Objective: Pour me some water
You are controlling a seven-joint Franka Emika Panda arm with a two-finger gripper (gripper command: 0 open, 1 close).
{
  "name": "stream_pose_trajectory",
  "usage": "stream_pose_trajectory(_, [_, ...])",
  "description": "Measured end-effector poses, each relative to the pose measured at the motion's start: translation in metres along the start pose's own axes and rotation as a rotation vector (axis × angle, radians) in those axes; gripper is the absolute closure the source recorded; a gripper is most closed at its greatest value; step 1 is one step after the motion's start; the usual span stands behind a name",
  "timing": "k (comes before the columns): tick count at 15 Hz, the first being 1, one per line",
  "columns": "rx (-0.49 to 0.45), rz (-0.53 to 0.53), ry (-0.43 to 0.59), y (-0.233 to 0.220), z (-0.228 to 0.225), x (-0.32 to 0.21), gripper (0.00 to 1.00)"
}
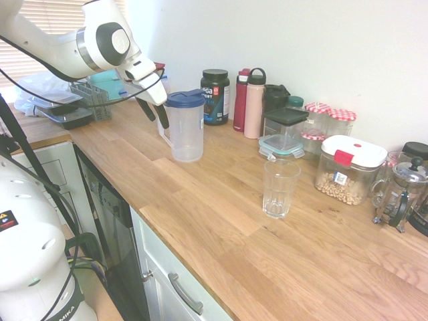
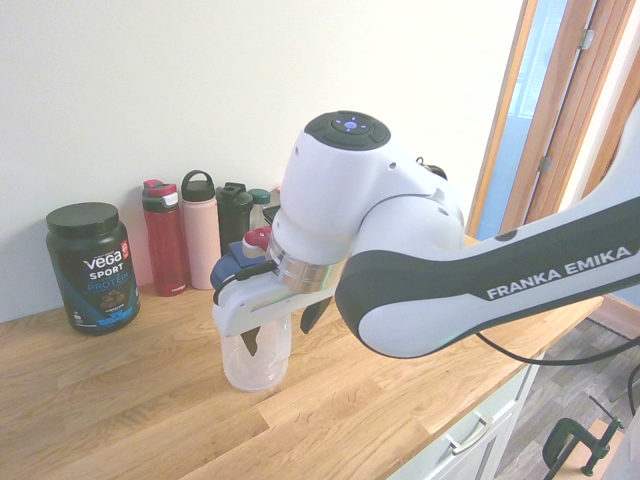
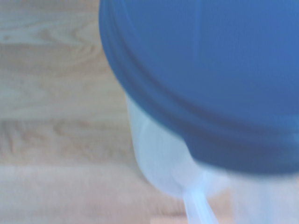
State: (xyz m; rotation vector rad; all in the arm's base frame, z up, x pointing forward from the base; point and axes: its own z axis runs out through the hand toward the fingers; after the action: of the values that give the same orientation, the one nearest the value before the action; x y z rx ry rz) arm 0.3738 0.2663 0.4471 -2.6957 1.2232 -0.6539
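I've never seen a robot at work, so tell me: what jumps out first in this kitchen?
The big white arm reaching over the wooden counter, its open fingers beside a clear pitcher with a blue lid. Nearer the counter's front edge stands an empty glass, and bottles and jars line the wall.

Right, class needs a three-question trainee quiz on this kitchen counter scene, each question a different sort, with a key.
1. True or false: the tool is shut on the pitcher.
2. What colour is the pitcher's lid?
3. The drinking glass is: A) empty and upright, B) tipped over, C) inside the pitcher.

Key: 1 false, the tool is open beside the handle; 2 blue; 3 A.
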Motion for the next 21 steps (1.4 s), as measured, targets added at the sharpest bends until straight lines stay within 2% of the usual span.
stream_pose_trajectory(21, [0.012, 0.012, -0.04, -0.011, 0.007, 0.021, 1.0])
